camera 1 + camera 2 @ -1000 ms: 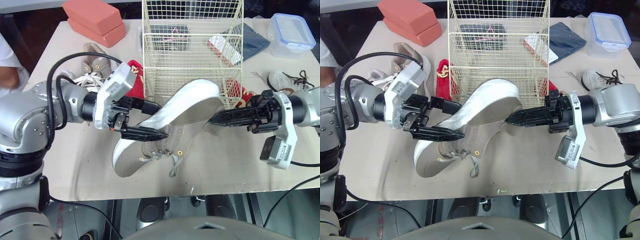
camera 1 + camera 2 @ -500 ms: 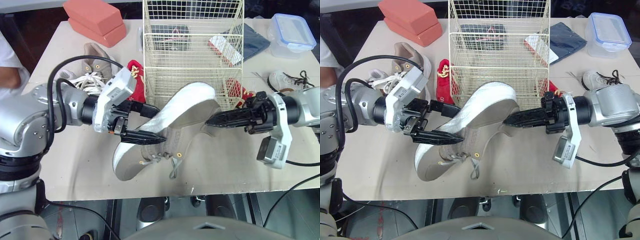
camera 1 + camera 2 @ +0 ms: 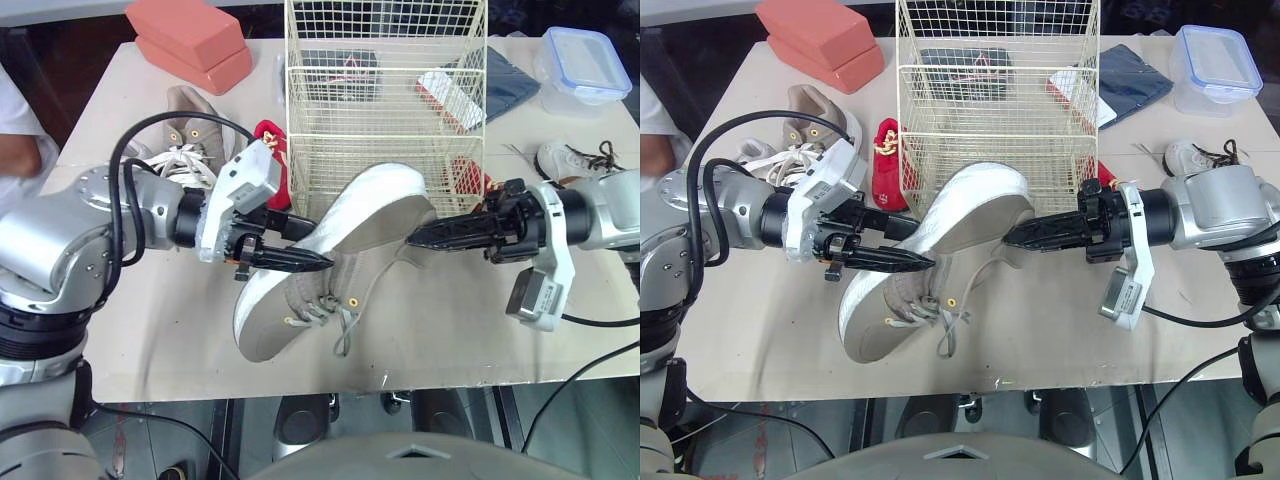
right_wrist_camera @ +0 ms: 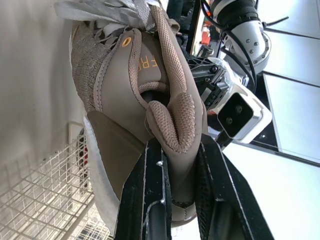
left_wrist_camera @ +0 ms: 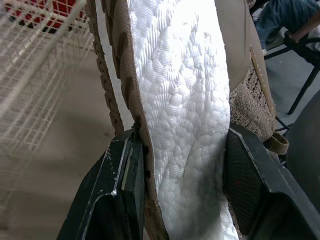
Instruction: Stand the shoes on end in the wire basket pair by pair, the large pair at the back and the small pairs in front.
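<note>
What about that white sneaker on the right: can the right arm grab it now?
Probably not yet. The right gripper is shut on the heel of the big shoe. The white sneaker lies uncovered beside that arm, so after letting go it looks reachable.

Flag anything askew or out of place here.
The large tan shoe is tilted, white sole up, clamped between the left gripper and right gripper before the wire basket, its laces dangling loose. Nothing looks spilled or damaged.
</note>
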Robot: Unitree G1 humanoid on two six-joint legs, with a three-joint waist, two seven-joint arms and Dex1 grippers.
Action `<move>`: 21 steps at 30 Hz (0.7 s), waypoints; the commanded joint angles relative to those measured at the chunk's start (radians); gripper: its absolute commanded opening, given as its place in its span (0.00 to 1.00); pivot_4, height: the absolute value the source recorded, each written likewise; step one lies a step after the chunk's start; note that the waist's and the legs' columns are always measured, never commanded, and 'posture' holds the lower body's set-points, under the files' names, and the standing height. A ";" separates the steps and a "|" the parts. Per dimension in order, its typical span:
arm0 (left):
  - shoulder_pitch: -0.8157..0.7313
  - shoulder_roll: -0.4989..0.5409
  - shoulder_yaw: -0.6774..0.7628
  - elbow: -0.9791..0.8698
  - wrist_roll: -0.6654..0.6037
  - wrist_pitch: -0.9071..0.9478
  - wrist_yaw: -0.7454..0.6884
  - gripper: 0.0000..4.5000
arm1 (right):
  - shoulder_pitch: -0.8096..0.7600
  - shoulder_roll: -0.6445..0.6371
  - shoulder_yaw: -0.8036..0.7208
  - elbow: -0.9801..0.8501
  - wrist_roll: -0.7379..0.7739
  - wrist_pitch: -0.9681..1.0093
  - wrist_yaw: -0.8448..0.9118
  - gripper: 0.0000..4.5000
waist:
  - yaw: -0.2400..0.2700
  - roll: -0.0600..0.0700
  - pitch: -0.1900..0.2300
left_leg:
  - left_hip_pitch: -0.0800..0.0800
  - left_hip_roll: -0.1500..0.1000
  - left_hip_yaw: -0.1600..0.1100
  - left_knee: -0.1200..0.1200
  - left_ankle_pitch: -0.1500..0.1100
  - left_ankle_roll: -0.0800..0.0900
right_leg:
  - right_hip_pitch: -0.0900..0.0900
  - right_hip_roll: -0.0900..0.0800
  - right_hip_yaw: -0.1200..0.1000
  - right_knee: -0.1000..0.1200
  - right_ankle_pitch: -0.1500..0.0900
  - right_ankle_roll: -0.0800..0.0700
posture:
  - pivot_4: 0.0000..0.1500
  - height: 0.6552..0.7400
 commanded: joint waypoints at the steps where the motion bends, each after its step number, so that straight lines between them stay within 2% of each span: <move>1: 0.023 0.001 -0.027 -0.030 0.001 -0.017 -0.039 0.41 | -0.065 -0.009 -0.068 0.043 0.131 0.117 -0.069 0.20 | 0.000 0.000 0.000 | 0.000 0.000 0.000 0.000 0.000 0.000 | 0.000 0.000 0.000 0.000 0.000 0.000 | 1.00 0.36; 2: 0.024 -0.002 -0.022 -0.028 -0.001 -0.024 -0.041 0.41 | -0.069 -0.011 -0.064 0.044 0.140 0.125 -0.065 0.24 | 0.000 0.000 0.000 | 0.000 0.000 0.000 0.000 0.000 0.000 | 0.000 0.000 0.000 0.000 0.000 0.000 | 1.00 0.36; 9: 0.034 -0.028 0.035 -0.012 -0.032 -0.045 -0.043 0.41 | -0.089 -0.015 -0.057 0.053 0.190 0.180 -0.042 0.99 | 0.000 0.000 0.000 | 0.000 0.000 0.000 0.000 0.000 0.000 | 0.000 0.000 0.000 0.000 0.000 0.000 | 1.00 0.36; 13: 0.036 -0.075 0.106 0.012 -0.050 -0.083 -0.029 0.41 | -0.100 -0.006 -0.064 0.077 0.208 0.238 -0.033 0.99 | 0.000 0.000 0.000 | 0.000 0.000 0.000 0.000 0.000 0.000 | 0.000 0.000 0.000 0.000 0.000 0.000 | 1.00 0.36; 17: 0.025 -0.146 0.188 0.046 -0.101 -0.114 -0.011 0.41 | -0.136 0.021 -0.046 0.147 0.311 0.410 0.029 0.99 | -0.001 0.000 0.000 | 0.000 0.000 0.000 0.001 0.000 0.000 | 0.000 0.000 0.000 0.001 0.001 -0.002 | 1.00 0.36; 19: 0.020 -0.180 0.233 0.066 -0.144 -0.113 0.001 0.41 | 0.059 -0.050 -0.112 0.112 0.504 0.480 0.096 0.99 | 0.006 -0.002 -0.001 | 0.000 0.000 0.000 0.000 0.000 0.000 | 0.000 0.000 0.000 0.000 0.002 -0.004 | 1.00 0.36; 21: 0.010 -0.218 0.263 0.083 -0.172 -0.129 0.024 0.41 | 0.235 -0.086 -0.180 -0.029 0.706 0.668 0.100 0.99 | 0.021 -0.004 -0.002 | -0.003 0.000 -0.006 0.000 0.000 0.000 | 0.003 0.000 -0.004 -0.003 0.002 -0.004 | 1.00 0.36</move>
